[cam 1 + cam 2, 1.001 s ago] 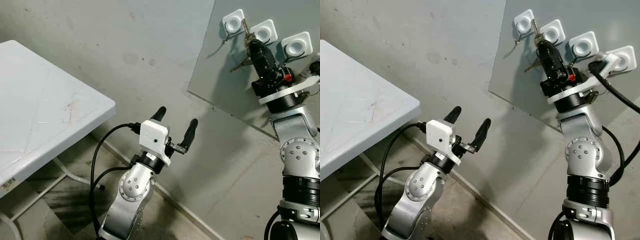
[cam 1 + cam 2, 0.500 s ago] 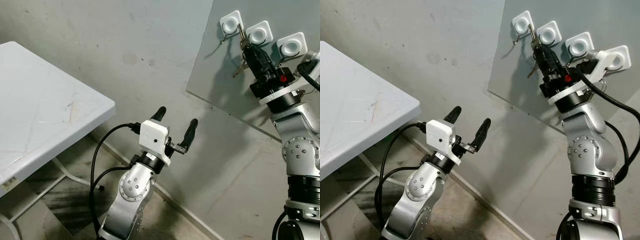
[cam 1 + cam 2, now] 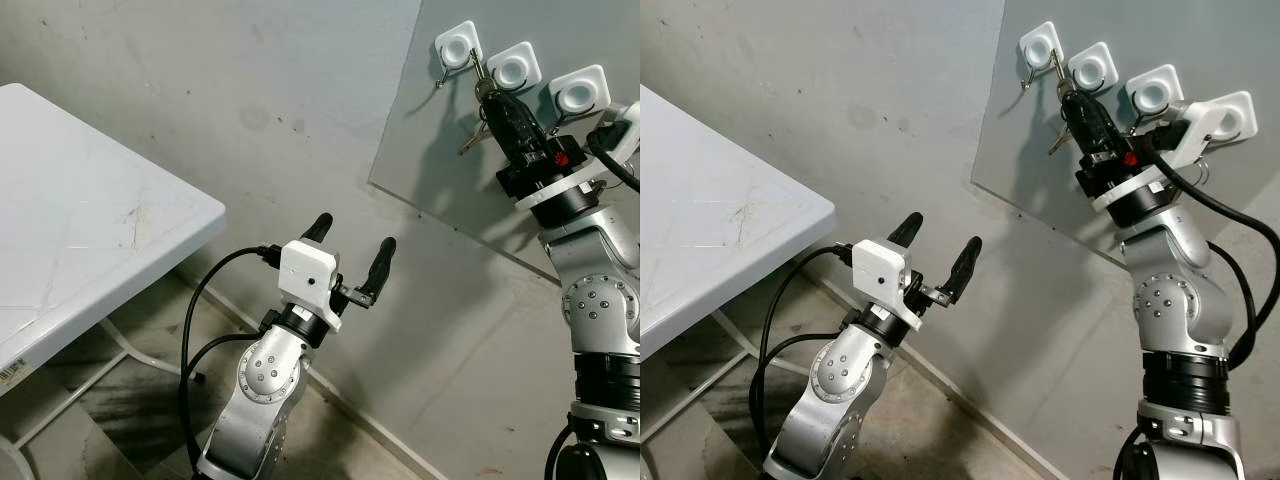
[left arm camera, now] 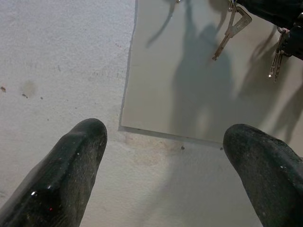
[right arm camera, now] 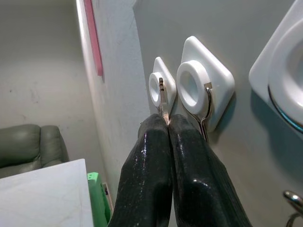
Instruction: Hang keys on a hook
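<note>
The right gripper (image 5: 166, 124) was raised against the grey board (image 3: 430, 180) on the wall, its fingers pinched tight on the keys (image 3: 480, 90), which sat between the first hook (image 3: 457, 50) and the second hook (image 3: 515, 70), with a key dangling below. The left gripper (image 3: 350, 245) hung low beside the white table (image 3: 90, 230), fingers spread and holding nothing

At upper right, the white hooks (image 3: 457, 48) sit close together on the grey panel (image 3: 440, 170), leaving narrow gaps. The right gripper (image 3: 487, 88) and hanging keys (image 3: 474, 138) crowd them. Bare wall (image 3: 280, 110) fills the centre; the table (image 3: 90, 230) blocks the left.
</note>
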{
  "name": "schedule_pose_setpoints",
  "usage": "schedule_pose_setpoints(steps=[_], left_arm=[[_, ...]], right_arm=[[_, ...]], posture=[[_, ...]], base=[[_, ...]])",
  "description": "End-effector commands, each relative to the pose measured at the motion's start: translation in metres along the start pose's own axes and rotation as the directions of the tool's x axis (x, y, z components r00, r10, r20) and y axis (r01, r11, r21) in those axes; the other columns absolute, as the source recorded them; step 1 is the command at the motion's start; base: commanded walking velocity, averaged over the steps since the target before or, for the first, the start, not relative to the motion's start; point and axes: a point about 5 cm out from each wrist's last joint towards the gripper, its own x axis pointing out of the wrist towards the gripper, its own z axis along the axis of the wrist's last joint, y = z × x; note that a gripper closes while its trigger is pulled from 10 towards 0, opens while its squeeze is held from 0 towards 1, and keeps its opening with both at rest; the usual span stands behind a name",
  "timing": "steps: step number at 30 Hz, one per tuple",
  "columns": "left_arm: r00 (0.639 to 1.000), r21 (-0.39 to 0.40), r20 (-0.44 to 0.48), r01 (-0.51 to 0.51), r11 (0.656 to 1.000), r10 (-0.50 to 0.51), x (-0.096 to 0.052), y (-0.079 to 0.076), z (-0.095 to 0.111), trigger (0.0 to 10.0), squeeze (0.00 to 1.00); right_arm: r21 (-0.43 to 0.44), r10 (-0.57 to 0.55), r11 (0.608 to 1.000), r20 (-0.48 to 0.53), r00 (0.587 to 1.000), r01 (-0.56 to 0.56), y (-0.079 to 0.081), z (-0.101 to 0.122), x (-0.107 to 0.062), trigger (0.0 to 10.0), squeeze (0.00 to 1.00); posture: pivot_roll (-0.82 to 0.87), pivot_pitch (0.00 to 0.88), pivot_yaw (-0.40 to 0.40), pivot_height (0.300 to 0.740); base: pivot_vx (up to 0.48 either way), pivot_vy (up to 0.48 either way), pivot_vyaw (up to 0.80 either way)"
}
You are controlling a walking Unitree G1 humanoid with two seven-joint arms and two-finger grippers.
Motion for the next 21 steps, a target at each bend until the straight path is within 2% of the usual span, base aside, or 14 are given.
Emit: schedule_pose_setpoints(steps=[1,5,6,7,9,21], left_arm=[[0.999,-0.049,0.054,0.009,0.999,-0.006,0.0081,-0.0106,0.0113,10.0,0.00],[0.999,-0.048,0.054,0.007,0.999,-0.004,0.0075,-0.0101,0.0117,10.0,0.00],[0.999,-0.049,0.053,0.006,0.999,-0.003,0.0074,-0.0100,0.0117,10.0,0.00],[0.999,-0.049,0.053,0.005,0.999,-0.003,0.0074,-0.0099,0.0117,10.0,0.00],[0.999,-0.049,0.053,0.004,0.999,-0.002,0.0073,-0.0099,0.0116,10.0,0.00],[0.999,-0.049,0.054,0.003,0.999,-0.001,0.0077,-0.0090,0.0117,10.0,0.00]], right_arm=[[0.022,-0.076,0.997,-0.115,0.990,0.079,-0.0120,-0.0215,-0.0111,10.0,0.00],[0.051,-0.064,0.996,-0.113,0.991,0.070,-0.0101,-0.0223,-0.0110,10.0,0.00],[0.052,-0.060,0.996,-0.115,0.992,0.066,-0.0096,-0.0226,-0.0112,10.0,0.87],[0.054,-0.058,0.996,-0.116,0.992,0.065,-0.0092,-0.0230,-0.0116,10.0,1.00],[0.075,-0.043,0.996,-0.112,0.993,0.052,-0.0076,-0.0233,-0.0120,10.0,1.00],[0.036,-0.031,0.999,-0.104,0.994,0.035,-0.0060,-0.0238,-0.0135,10.0,1.00]], posture=[[-0.03,0.065,-0.106,0.740],[-0.04,0.074,-0.106,0.740],[-0.04,0.074,-0.106,0.740],[-0.04,0.075,-0.105,0.740],[-0.04,0.077,-0.104,0.740],[-0.04,0.074,-0.104,0.740]], base=[[0.000,0.000,0.00],[0.000,0.000,0.00],[0.000,0.000,0.00],[0.000,0.000,0.00],[0.000,0.000,0.00],[0.000,0.000,0.00]])
